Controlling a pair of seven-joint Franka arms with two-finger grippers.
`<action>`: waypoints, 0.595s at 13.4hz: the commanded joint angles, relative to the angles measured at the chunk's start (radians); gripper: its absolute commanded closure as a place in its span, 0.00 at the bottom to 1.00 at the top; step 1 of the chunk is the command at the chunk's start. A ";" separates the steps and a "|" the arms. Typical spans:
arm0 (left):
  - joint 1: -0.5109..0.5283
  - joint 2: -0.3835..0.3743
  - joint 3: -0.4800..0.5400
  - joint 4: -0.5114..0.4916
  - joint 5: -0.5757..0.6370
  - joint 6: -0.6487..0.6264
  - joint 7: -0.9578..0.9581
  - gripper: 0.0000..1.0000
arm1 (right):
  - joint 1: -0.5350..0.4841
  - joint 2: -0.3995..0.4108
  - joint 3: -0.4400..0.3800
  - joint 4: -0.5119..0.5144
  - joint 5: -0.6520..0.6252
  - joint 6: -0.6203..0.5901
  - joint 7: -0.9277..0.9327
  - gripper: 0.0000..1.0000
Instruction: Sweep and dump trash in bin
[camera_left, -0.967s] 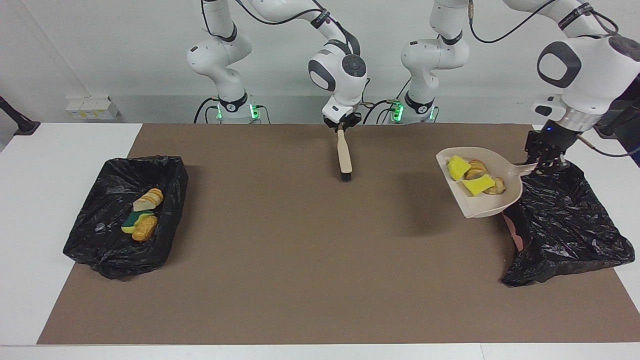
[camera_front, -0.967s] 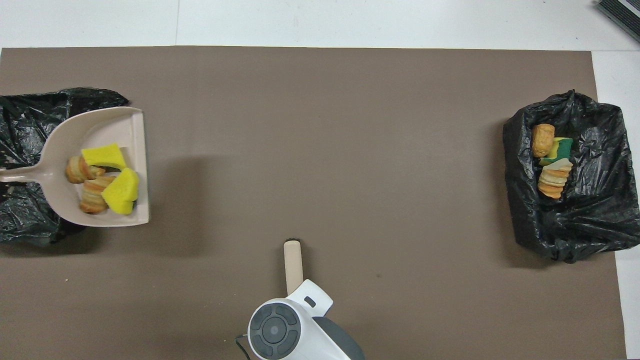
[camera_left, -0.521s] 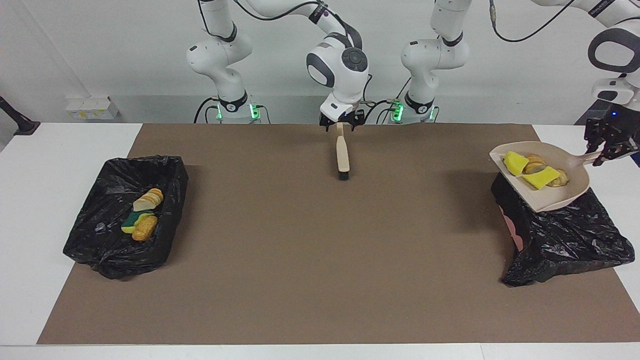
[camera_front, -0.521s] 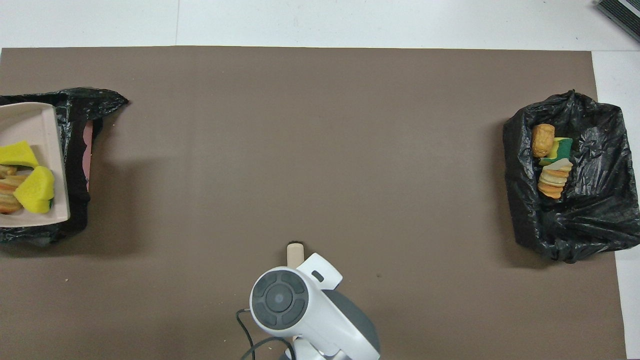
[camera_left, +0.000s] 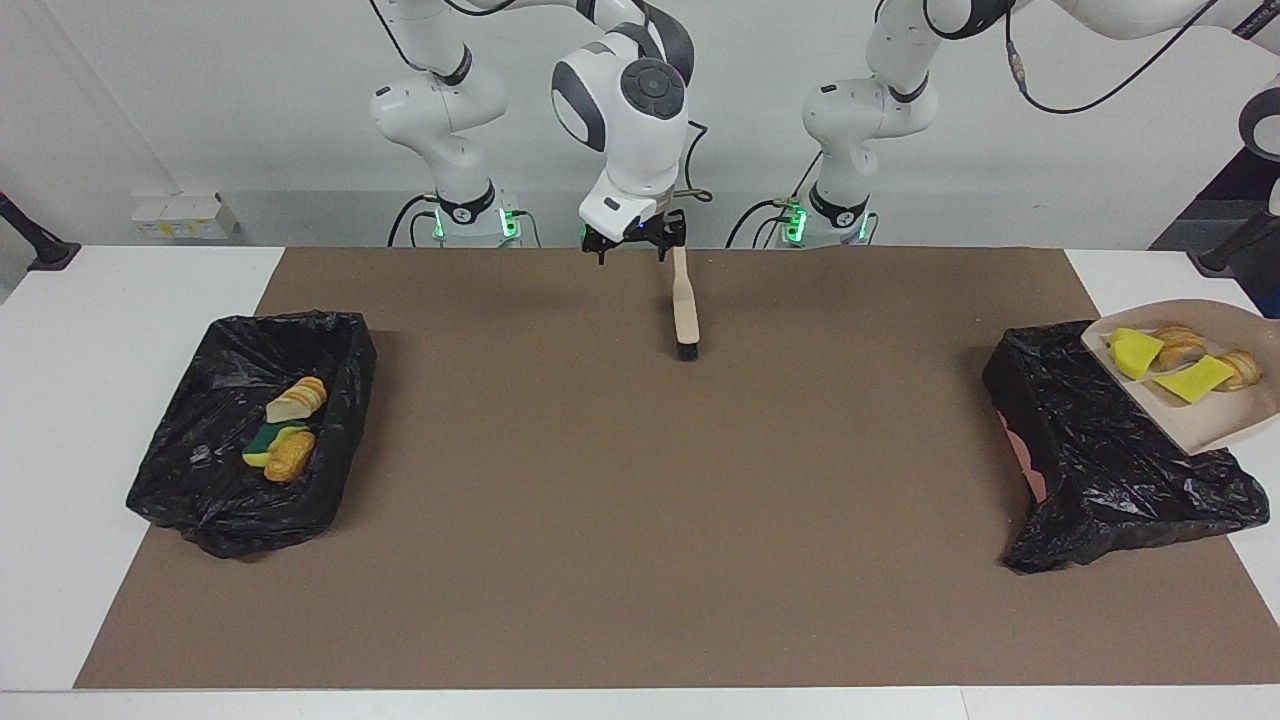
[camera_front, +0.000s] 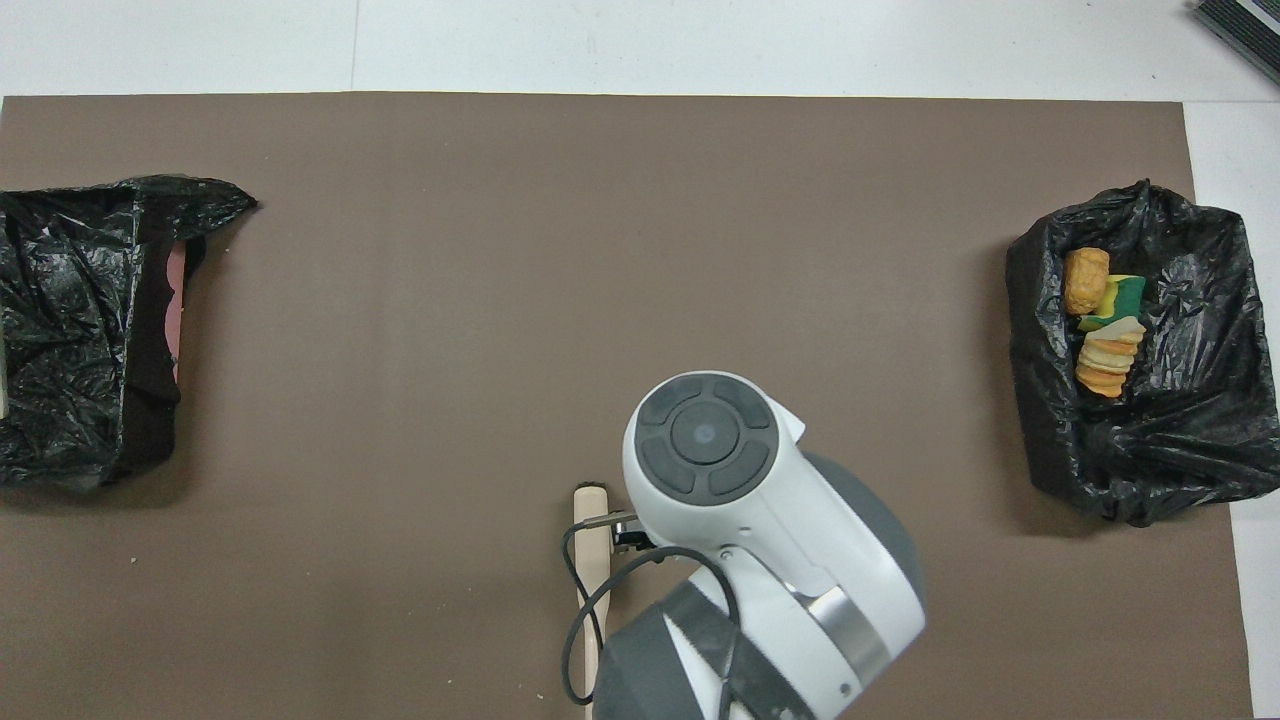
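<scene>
A beige dustpan (camera_left: 1212, 425) hangs in the air over the black-lined bin (camera_left: 1105, 450) at the left arm's end of the table. On it lie the trash pieces: two yellow sponge chunks (camera_left: 1136, 352) and tan striped bread bits (camera_left: 1180, 343). Its handle runs off the picture's edge, and the left gripper that carries it is out of view. My right gripper (camera_left: 632, 245) stands open well above the mat, beside the handle end of the brush (camera_left: 685, 305), holding nothing. In the overhead view the right arm's wrist (camera_front: 710, 440) hides that gripper beside the brush (camera_front: 590, 530).
A second black-lined bin (camera_left: 180, 470) sits at the right arm's end, with bread pieces and a green-yellow sponge (camera_left: 285, 430) inside. The same bin (camera_front: 1190, 450) and the other one (camera_front: 80, 330) show in the overhead view. A brown mat (camera_left: 640, 500) covers the table's middle.
The right gripper opened, let go of the brush and drew up and toward its own end. The left arm carried the loaded dustpan over the bin, and its gripper left the picture.
</scene>
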 joint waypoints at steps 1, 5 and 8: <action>-0.027 0.005 0.001 -0.007 0.163 0.021 -0.031 1.00 | -0.064 0.003 0.011 0.047 -0.063 -0.044 -0.092 0.00; -0.080 -0.030 -0.010 -0.093 0.403 0.033 -0.215 1.00 | -0.205 -0.042 0.006 0.056 -0.071 -0.043 -0.222 0.00; -0.104 -0.056 -0.054 -0.113 0.571 -0.016 -0.368 1.00 | -0.322 -0.079 0.006 0.056 -0.106 -0.043 -0.336 0.00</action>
